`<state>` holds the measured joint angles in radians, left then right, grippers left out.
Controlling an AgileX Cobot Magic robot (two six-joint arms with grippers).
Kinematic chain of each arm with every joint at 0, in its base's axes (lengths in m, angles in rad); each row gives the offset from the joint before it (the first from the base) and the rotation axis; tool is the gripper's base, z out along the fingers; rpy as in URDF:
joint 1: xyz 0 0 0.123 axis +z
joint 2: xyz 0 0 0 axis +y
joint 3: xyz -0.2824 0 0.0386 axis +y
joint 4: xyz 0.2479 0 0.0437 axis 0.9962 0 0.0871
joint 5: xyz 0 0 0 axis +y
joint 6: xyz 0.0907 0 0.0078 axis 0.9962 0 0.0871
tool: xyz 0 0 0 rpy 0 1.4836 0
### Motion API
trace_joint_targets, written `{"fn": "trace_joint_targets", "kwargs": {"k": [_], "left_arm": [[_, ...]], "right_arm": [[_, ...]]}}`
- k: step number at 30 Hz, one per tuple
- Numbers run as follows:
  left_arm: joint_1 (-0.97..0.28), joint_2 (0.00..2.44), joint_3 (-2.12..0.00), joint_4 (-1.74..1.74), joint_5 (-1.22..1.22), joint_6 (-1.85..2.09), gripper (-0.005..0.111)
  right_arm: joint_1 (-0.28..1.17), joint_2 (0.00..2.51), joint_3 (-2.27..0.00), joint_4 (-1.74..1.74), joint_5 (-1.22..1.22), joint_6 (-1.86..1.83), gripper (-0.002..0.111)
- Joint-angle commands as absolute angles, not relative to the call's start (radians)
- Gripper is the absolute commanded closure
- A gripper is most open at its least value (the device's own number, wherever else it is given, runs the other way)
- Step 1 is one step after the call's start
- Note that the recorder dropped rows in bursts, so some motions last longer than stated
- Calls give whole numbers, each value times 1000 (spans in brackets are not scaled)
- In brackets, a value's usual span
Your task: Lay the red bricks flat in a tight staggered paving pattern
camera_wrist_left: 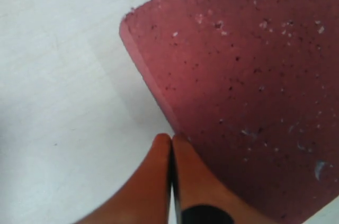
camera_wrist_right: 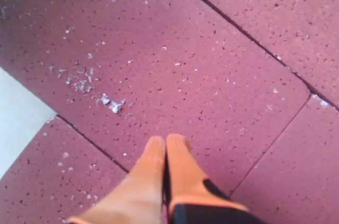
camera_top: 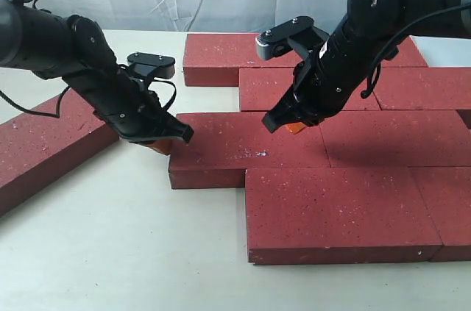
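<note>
**Exterior view:** My left pincer (camera_top: 165,145), clenched on nothing, points down at the short left end of a middle-row brick (camera_top: 235,145) in centre frame. The brick lies rightward from it, with its long axis running left to right. My right pincer (camera_top: 294,128), also clenched and empty, sits low over the same brick's right part. The red bricks (camera_top: 338,208) fill the right of the frame in staggered rows. A loose brick (camera_top: 37,142) lies askew at far left on the white table (camera_top: 110,252), nearer my left arm.

**Left wrist view:** My closed orange fingers (camera_wrist_left: 159,166) meet the brick's short end about midway between its corners. I cannot tell whether they are touching it. A sideways nudge looks likely.

**Right wrist view:** Pressed-together fingertips (camera_wrist_right: 180,160) hang over matte, dark-red, pale-specked faces. Thin dark joints divide the neighbouring bricks, and pale crumbs lie scattered at left.
</note>
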<state>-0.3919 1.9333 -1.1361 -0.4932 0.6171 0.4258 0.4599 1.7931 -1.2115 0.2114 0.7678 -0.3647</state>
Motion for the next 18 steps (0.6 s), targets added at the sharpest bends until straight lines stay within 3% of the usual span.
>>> {"fn": "trace_joint_targets", "kwargs": {"k": [1,11,18], "left_arm": [[-403,1932,-1134,-492,628,419,107],[-246,1819,-1134,-445,649,419,107],[-132,1654,-1118,-182,744,197,107]], "right_arm": [[453,1784,-1211,216,755,-365,109],[453,1784,-1211,222,751,-365,109],[453,1784,-1211,224,751,-365,109]]}}
